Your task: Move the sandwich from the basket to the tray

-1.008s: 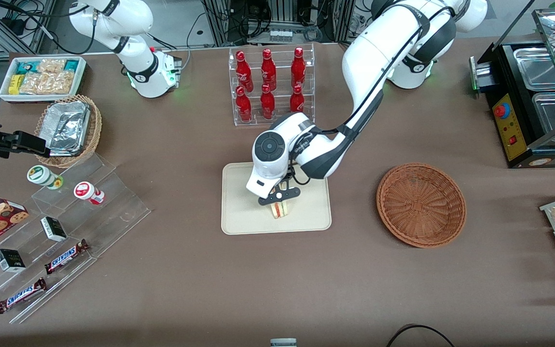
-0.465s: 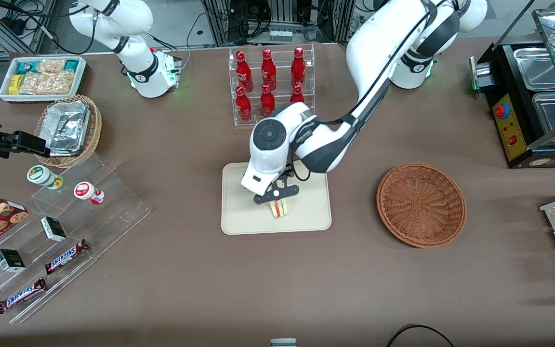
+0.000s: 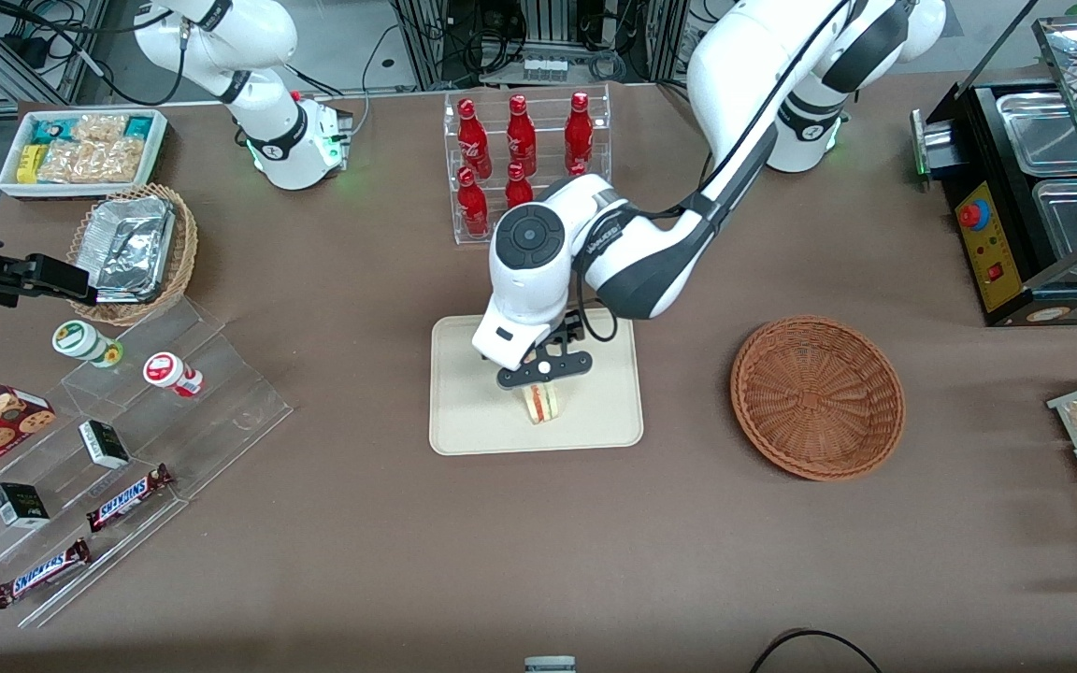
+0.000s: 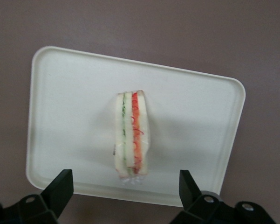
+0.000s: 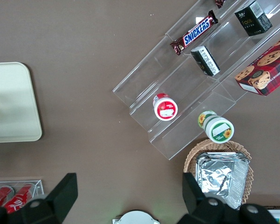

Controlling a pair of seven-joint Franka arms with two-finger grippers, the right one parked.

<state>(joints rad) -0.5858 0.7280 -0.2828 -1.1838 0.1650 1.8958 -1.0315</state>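
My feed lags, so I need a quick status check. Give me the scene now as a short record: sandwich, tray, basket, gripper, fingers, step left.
sandwich: standing on its edge on the tray, filling layers up
tray: cream, flat on the table, holds only the sandwich
basket: empty, beside the tray toward the working arm's end
gripper: above the sandwich, not touching it
fingers: open, one on each side of the sandwich, clear of it
step left: placement looks done; probably just retract the arm

My front camera looks steeply down over the whole table; both wrist cameras face straight down, sharing the tray (image 3: 464,421) (image 4: 60,93) (image 5: 11,107).
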